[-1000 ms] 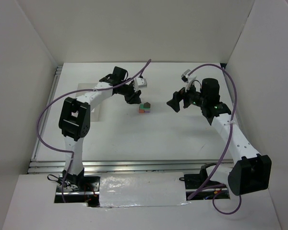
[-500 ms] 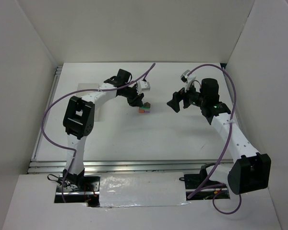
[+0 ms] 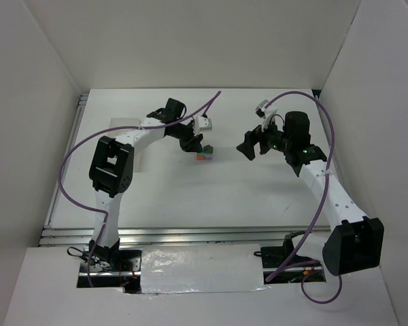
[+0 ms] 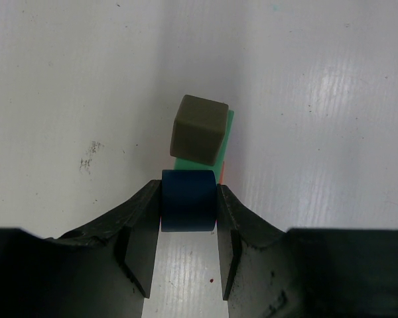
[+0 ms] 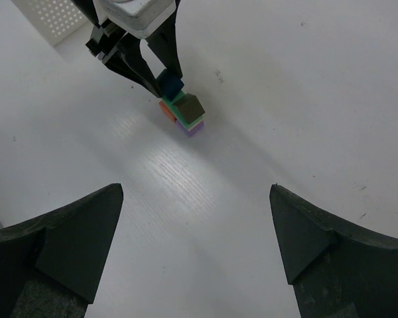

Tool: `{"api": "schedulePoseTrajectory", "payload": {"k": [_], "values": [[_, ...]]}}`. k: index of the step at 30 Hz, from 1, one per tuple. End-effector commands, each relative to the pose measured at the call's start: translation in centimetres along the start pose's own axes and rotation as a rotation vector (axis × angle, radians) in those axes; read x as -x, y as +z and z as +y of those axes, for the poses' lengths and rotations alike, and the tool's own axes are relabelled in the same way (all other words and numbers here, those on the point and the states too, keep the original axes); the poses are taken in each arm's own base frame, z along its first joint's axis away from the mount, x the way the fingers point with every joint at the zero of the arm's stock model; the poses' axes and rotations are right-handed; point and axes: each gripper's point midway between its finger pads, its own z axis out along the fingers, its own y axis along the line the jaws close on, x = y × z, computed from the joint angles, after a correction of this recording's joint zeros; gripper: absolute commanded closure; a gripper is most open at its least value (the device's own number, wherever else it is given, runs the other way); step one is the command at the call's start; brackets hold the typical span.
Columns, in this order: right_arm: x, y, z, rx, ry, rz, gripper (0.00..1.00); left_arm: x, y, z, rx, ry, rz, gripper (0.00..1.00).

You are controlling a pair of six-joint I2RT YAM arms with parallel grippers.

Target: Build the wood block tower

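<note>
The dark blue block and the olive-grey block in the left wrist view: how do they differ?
The dark blue block is clamped in the left pincer; the olive-grey block stands free on the green block. The dark blue block sits square to the camera; the olive-grey block is turned askew. Both are small blocks of similar size.

Left gripper (image 4: 189,199) pinches tight; right gripper (image 5: 196,192) spread wide.

Wood block tower (image 3: 205,155): olive-grey cube (image 4: 199,128) atop green, orange-red & purple below; dk blue cube (image 4: 188,199) pinched in left gripper (image 4: 189,192).
</note>
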Motion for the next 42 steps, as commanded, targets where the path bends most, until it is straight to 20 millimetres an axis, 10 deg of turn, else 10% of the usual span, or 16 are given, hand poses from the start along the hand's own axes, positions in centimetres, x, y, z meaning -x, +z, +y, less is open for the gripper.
{"api": "schedulePoseTrajectory", "payload": {"k": [1, 42], "values": [[2.2, -0.2, 0.4, 0.016, -0.044, -0.04, 0.0, 1.8, -0.3, 0.0, -0.032, 0.065, -0.062, 0.79], [2.3, -0.4, 1.1, 0.025, -0.077, -0.024, 0.0, 1.5, 1.0, -0.3, -0.063, 0.104, -0.044, 0.78]]}}
